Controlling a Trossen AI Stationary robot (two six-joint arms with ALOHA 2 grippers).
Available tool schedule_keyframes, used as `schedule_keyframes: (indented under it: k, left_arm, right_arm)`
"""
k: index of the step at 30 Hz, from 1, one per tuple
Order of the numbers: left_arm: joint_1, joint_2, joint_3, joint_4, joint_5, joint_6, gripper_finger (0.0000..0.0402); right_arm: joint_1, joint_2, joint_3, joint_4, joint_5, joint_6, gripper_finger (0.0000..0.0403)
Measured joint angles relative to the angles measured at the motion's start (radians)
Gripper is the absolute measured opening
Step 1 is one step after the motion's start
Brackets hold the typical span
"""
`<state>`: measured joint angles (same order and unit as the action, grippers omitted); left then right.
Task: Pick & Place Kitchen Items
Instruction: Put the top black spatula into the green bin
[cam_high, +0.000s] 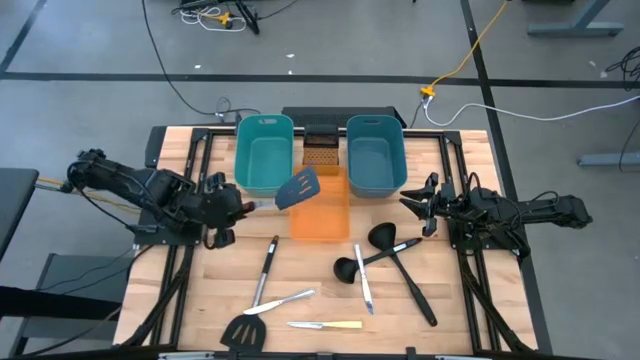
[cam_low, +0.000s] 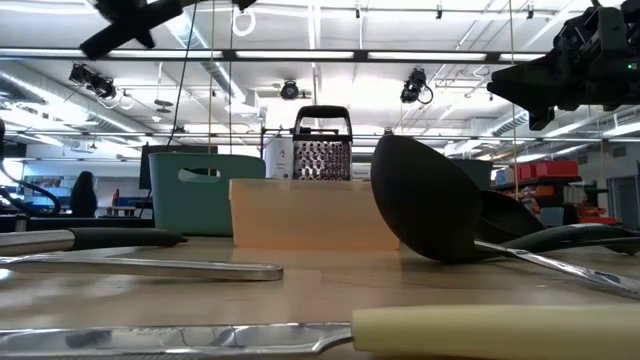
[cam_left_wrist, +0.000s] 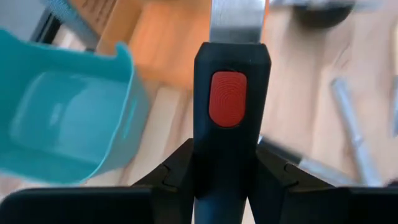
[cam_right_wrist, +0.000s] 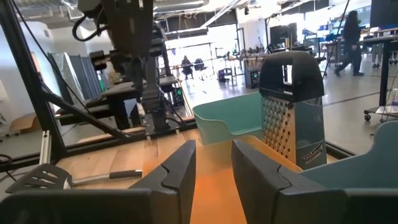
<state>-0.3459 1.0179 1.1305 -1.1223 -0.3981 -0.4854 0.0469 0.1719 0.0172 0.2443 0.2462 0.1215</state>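
Observation:
My left gripper (cam_high: 243, 205) is shut on a slotted spatula (cam_high: 298, 188) with a black handle, a red thumb pad and a silver shaft. The spatula's head hangs over the orange tub's (cam_high: 322, 212) far left corner. The spatula also shows in the left wrist view. My right gripper (cam_high: 412, 205) is open and empty at the table's right, beside the right teal tub (cam_high: 375, 152). Two black ladles (cam_high: 378, 238), silver knives (cam_high: 362, 290), a cream-handled knife (cam_high: 325, 324) and a black spatula (cam_high: 245, 330) lie flat on the table. My left gripper pinches the spatula's black handle (cam_left_wrist: 230, 168) between its two fingers, just behind the red thumb pad (cam_left_wrist: 227, 99). The fingers come down at a slant from the table's left and lie along the handle. The spatula sticks out past them toward the right, lifted clear of the table.
The left teal tub (cam_high: 265, 150) stands at the far middle, with a metal grater (cam_high: 320, 150) between the two teal tubs. A black-handled utensil (cam_high: 266, 262) and a silver knife (cam_high: 282, 300) lie near the front. Bare wood lies at the front left and front right.

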Motion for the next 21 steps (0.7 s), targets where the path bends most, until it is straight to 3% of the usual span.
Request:
schedule_keyframes:
  k: [12,21]
  left_arm:
    - [0.106,0.108,0.000,0.354,0.154,0.066,0.0111]
    - [0.181,0.183,0.000,0.445,0.171,-0.116,0.0111]
  right_arm:
    - [0.000,0.000,0.000,0.000,0.000,0.000,0.0114]
    - [0.000,0.000,0.000,0.001,0.000,0.000,0.0114]
